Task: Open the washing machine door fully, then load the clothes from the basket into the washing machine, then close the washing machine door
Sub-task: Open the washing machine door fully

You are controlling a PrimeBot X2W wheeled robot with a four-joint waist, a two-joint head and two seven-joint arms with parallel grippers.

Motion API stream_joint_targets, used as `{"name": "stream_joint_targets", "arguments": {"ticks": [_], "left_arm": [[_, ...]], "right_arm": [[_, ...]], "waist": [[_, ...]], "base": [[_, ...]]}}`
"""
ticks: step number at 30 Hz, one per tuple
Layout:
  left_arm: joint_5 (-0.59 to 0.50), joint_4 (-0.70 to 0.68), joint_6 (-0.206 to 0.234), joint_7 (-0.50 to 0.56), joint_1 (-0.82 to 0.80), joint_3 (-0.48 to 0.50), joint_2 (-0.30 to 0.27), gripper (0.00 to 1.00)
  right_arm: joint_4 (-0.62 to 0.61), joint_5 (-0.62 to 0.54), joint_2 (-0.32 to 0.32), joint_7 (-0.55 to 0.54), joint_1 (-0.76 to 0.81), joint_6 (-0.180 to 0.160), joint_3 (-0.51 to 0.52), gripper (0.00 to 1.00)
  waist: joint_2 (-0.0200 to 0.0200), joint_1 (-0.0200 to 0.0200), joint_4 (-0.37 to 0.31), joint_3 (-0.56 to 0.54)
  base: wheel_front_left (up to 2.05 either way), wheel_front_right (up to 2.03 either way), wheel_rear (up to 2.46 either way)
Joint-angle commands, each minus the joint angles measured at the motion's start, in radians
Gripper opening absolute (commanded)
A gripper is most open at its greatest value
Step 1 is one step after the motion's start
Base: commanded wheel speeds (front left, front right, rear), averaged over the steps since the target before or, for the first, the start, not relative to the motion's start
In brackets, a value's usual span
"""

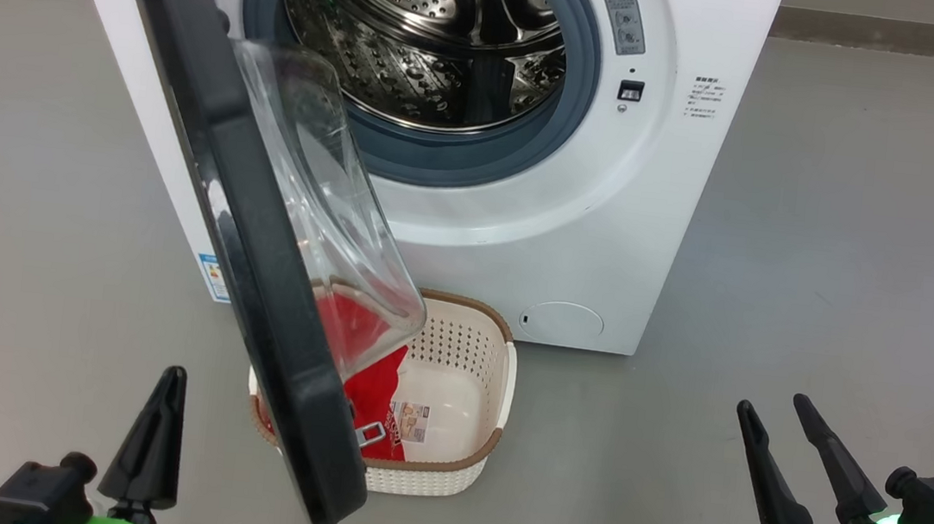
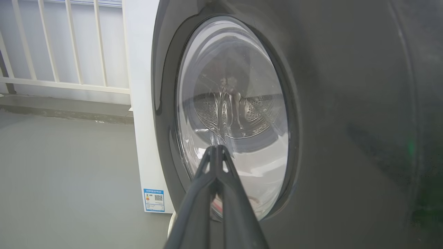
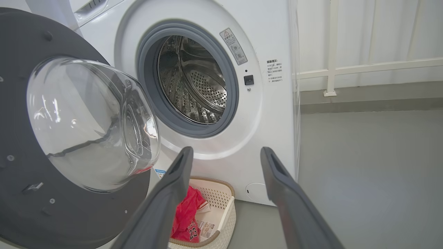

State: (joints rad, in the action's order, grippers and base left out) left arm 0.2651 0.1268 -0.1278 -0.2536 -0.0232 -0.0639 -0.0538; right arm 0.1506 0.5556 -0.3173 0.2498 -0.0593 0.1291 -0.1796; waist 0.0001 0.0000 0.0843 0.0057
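Note:
The washing machine (image 1: 683, 189) stands with its steel drum (image 1: 429, 41) exposed. Its black door (image 1: 257, 275) hangs partly open, swung out over the left of the basket (image 1: 489, 386), glass bowl facing right. Red clothes (image 1: 371, 391) lie in the basket's left half, partly behind the door. My left gripper (image 1: 176, 372) is shut and empty at the lower left, outside the door. In the left wrist view the left gripper (image 2: 217, 148) points at the door's glass window (image 2: 235, 86). My right gripper (image 1: 777, 407) is open, low right, away from everything; between its fingers (image 3: 173, 186) show basket (image 3: 221, 207) and clothes (image 3: 185, 214).
Grey floor (image 1: 846, 293) spreads around the machine. A white railing (image 2: 69, 45) and a low kerb run along the wall behind. A blue energy sticker (image 2: 154, 200) marks the machine's left side; a round white hatch (image 1: 562, 320) sits low on its front.

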Motion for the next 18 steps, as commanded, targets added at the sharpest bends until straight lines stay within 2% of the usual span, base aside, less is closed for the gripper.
{"name": "stream_joint_targets", "arguments": {"ticks": [1, 8, 13, 18], "left_arm": [[-0.006, -0.028, -0.003, -0.008, -0.014, 0.036, -0.016, 0.00], [-0.018, -0.108, -0.003, -0.008, -0.025, 0.056, -0.011, 0.00], [-0.043, -0.246, -0.003, -0.008, -0.036, 0.070, -0.004, 0.00], [-0.054, -0.345, -0.003, -0.008, -0.033, 0.043, -0.001, 0.00]], "right_arm": [[-0.026, -0.006, -0.013, 0.012, -0.001, 0.002, -0.011, 1.00], [-0.029, -0.006, -0.010, 0.012, 0.004, 0.002, -0.004, 1.00], [-0.030, -0.005, -0.010, 0.012, 0.005, 0.002, 0.000, 1.00], [-0.030, -0.005, -0.008, 0.012, 0.005, 0.002, 0.001, 1.00]], "waist": [[-0.0001, 0.0000, 0.000, 0.000], [-0.0001, 0.0000, 0.007, 0.001], [-0.0001, 0.0000, 0.011, 0.003], [-0.0001, 0.0000, 0.011, 0.002]], "base": [[0.00, 0.00, 0.00], [0.00, 0.00, 0.00], [0.00, 0.00, 0.00], [0.00, 0.00, 0.00]]}}
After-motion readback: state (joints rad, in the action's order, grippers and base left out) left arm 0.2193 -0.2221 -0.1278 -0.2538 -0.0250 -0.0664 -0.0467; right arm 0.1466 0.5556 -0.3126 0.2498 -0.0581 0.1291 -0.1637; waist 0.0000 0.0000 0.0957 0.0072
